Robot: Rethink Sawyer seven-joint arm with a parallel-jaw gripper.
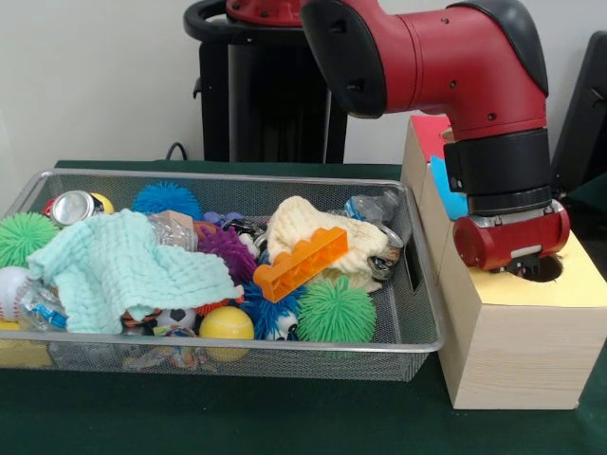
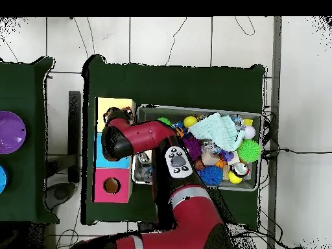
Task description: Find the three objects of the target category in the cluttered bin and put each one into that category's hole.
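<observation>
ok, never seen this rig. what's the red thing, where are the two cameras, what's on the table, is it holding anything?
The red thing is a Sawyer robot arm. The front view looks across the table at it; the overhead view looks straight down, turned half round.

On the green table sits a wire-mesh bin of clutter: a mint-green cloth, a cream knitted cloth, an orange brick, spiky balls, cans. Beside it stands a wooden box with yellow, blue and red faces.

The arm's end is right over the yellow-faced hole, hiding the gripper, so any load can't be seen.
</observation>
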